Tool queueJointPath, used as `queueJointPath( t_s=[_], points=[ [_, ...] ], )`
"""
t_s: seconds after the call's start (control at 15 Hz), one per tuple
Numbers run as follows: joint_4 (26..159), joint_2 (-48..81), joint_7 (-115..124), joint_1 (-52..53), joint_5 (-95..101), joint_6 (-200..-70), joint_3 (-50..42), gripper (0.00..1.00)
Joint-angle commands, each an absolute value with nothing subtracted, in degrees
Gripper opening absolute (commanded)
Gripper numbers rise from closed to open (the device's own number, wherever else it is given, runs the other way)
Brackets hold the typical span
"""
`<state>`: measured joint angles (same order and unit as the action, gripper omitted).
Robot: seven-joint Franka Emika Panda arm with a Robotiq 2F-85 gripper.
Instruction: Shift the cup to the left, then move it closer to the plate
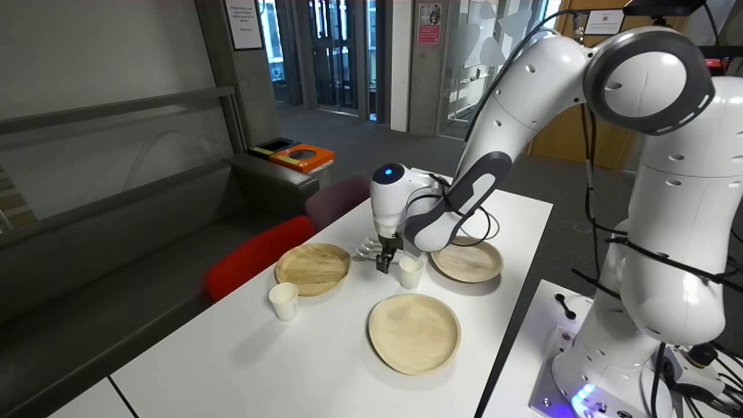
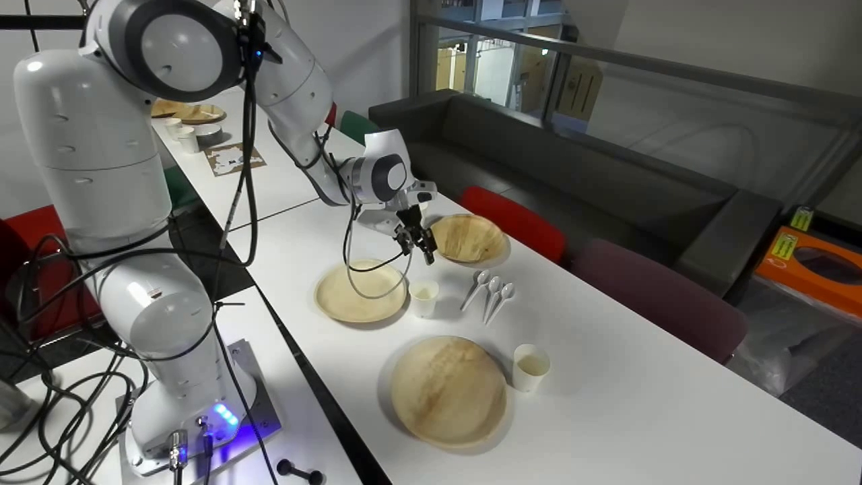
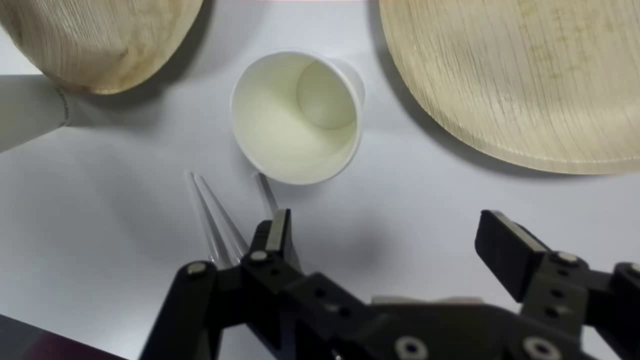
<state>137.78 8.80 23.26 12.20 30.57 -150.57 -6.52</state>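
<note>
I inspect the wrist view from left to right, taking bearings from my claw (image 3: 389, 235). At the left edge, between nine and ten o'clock, I note a side cup (image 3: 30, 107). At ten o'clock lies the ringed plate (image 3: 115, 40); I take it for the plate meant, though the plain plate (image 3: 515, 75) leaves some doubt. Spoons (image 3: 207, 220) lie at nine o'clock. The cup (image 3: 275, 130) that I judge to be the task's, being nearest me, stands at eleven o'clock, upright on the tabletop (image 1: 302, 371), long axis vertical, between both plates and touching neither. My claw's fingers stand well apart, with nothing between them. The plain plate closes the row at one o'clock.

The coming move turns on that eleven o'clock offset: in my judgement I must travel that way before lowering, or risk pressing on the spoons.

Views compared: in the wrist view my nine o'clock finger covers part of the spoons; an exterior view shows claw and spoons apart. An exterior view also shows, leftmost, an outer cup (image 1: 284, 302) beside a deep dish (image 1: 313, 269); that cup is absent from the wrist view. Whether those two touch, I cannot tell.
</note>
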Motion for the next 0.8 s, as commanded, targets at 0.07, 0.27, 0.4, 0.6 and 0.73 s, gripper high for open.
queueJointPath(
  t_s=[0.07, 0.27, 0.4, 0.6, 0.73],
  points=[
    [148.3, -2.2, 11.9, 6.2, 26.8, -158.8, -4.4, 1.0],
    [151.3, -5.2, 0.3, 5.3, 13.8, -155.4, -2.2, 1.0],
    [151.7, -6.4, -8.2, 10.8, 3.8, -150.2, -6.0, 1.0],
    [147.9, -7.7, -19.9, 8.3, -9.4, -135.6, -3.6, 1.0],
    [145.3, -8.1, -19.4, 7.2, -10.3, -126.4, -3.7, 1.0]
  ],
)
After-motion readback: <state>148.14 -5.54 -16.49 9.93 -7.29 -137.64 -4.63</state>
